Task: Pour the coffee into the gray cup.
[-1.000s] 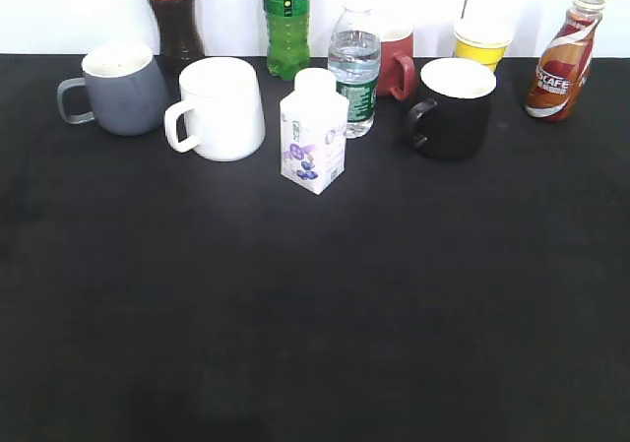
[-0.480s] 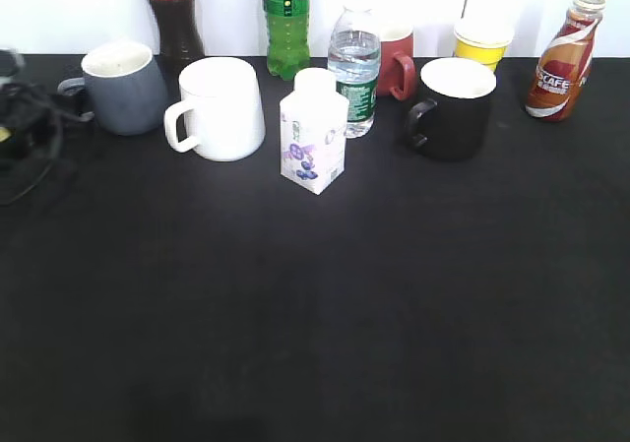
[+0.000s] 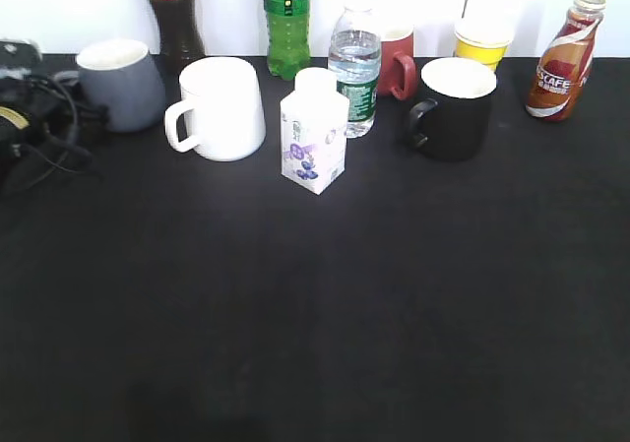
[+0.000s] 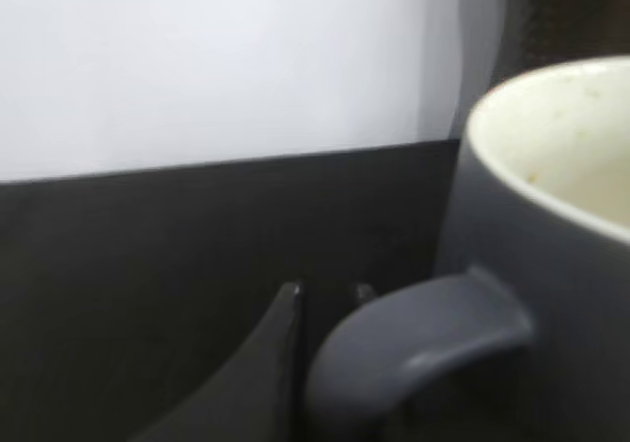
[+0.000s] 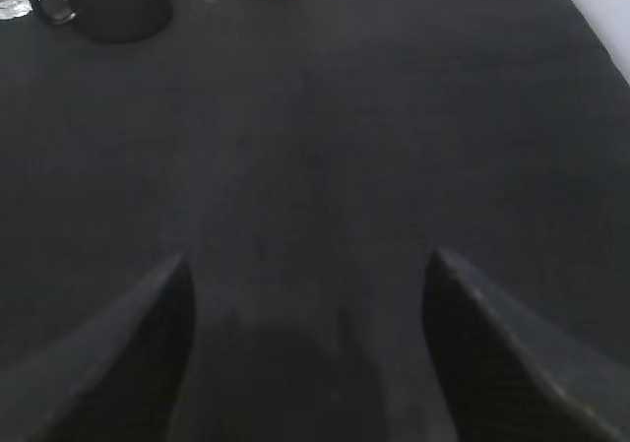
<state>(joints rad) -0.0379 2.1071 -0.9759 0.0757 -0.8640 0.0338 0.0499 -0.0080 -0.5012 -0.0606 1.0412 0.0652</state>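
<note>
Two grippers on my feeds: the left gripper (image 4: 325, 299) sits at the gray cup (image 3: 120, 85) handle by the bench's back left corner, closed on the handle, while the right gripper (image 5: 307, 339) hangs spread wide over bare bench, the coffee (image 3: 563, 57) upright at the back right corner.

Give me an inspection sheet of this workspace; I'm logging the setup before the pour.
Surface: black table, bare in front.
Job's things: gray cup back left, empty inside; coffee bottle back right, upright.
Clutter: white mug, black mug, carton, water bottle, cola bottle, green bottle, red mug, yellow cup.
Grippers: left claw at the gray cup's handle, gripping it; right claw open, empty.
Cables: on left arm.
Surroundings: white wall.
</note>
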